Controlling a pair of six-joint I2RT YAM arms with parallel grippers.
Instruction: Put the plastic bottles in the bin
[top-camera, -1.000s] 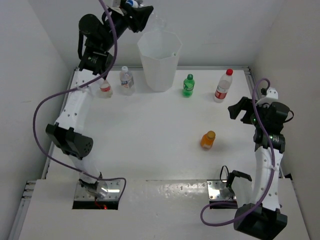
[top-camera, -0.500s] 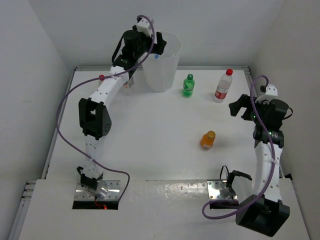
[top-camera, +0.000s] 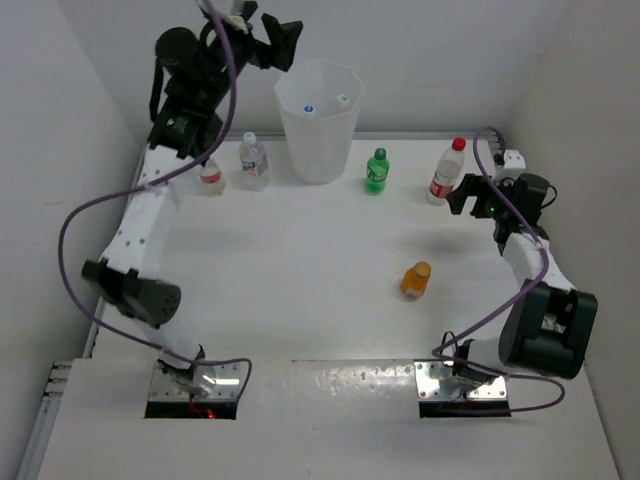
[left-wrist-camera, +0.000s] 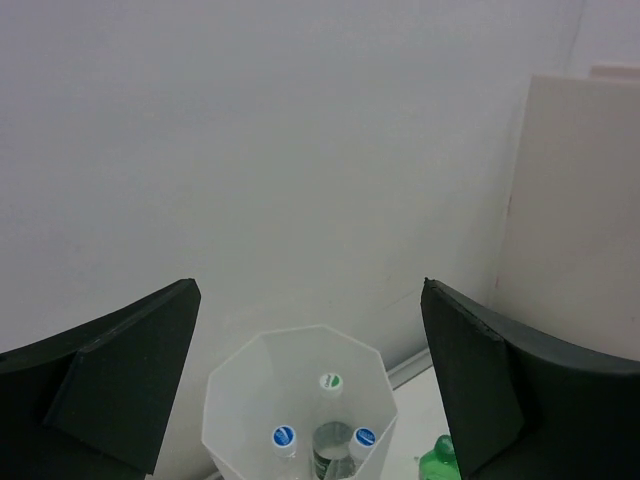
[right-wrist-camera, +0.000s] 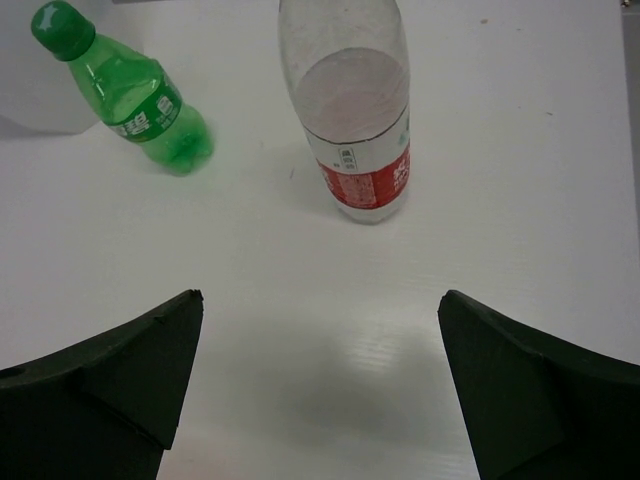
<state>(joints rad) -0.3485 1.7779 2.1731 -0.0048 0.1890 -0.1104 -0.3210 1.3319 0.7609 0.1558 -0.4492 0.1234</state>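
A: Left gripper (top-camera: 288, 42), what's it doing?
B: It's hanging high, above & just left of the tall white translucent faceted bin (top-camera: 318, 150). Jaws are gaping wide, gripping nothing.
A: Anything in the bin?
B: Three clear capped bottles (left-wrist-camera: 328, 445) are standing inside it, two w/ blue tops, one w/ a white-and-green top.
A: Right gripper (top-camera: 466, 196)?
B: Also spreading wide, empty. It's facing the clear red-capped bottle (right-wrist-camera: 355, 120) far right of the bin. It's near that bottle, not touching it.
A: Other btls?
B: Small green bottle (top-camera: 376, 170) is standing just right of the bin & the clear white-capped bottle (top-camera: 254, 160) just left of it. A smaller red-labelled bottle (top-camera: 210, 178) is standing further left, by the arm. Orange bottle (top-camera: 415, 281) is sitting well in front of the bin, off to the right.
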